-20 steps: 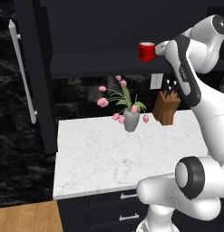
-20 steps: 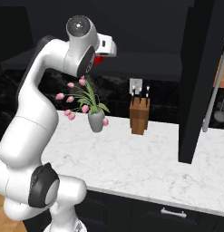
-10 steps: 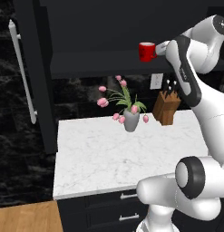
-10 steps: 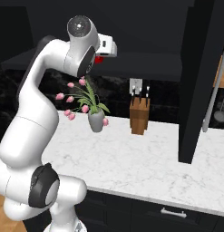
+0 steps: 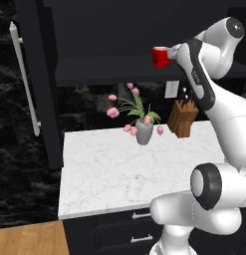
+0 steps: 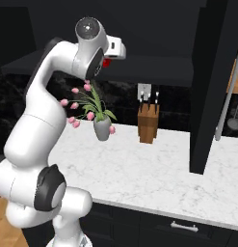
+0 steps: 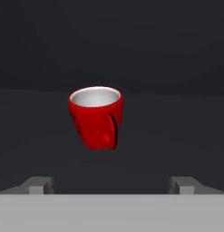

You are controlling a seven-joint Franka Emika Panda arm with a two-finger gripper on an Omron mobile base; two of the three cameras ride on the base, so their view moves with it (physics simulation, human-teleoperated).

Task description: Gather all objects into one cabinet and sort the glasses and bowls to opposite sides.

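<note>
1. Here, in the left base view, I see my arm raised toward the open black cabinet (image 5: pixel 119 69), with a red cup (image 5: pixel 161 56) standing upright on the dark shelf just beyond the hand; the gripper itself is hidden behind the wrist.
2. Below the hand, on the white marble counter (image 5: pixel 109 174), stand a flower vase (image 5: pixel 143 134) and, beside it, a wooden knife block (image 5: pixel 183 117).
3. Far off to the side of the hand hangs the tall cabinet door with its long silver bar handle (image 5: pixel 26 79).
4. From the right base view, the hand points into the cabinet, and a sliver of the red cup (image 6: pixel 106 61) peeks out just under the wrist.
5. The vase (image 6: pixel 102 129) sits under the arm there, the knife block (image 6: pixel 148 123) further along the counter.
6. In the hand view, the gripper (image 7: pixel 111 185) has its two fingertips (image 7: pixel 38 185) spread wide apart, with nothing between them.
7. The red cup (image 7: pixel 96 117) sits straight ahead of the spread fingers, clear of both, upright on the dark shelf, white inside, its handle turned toward me.
</note>
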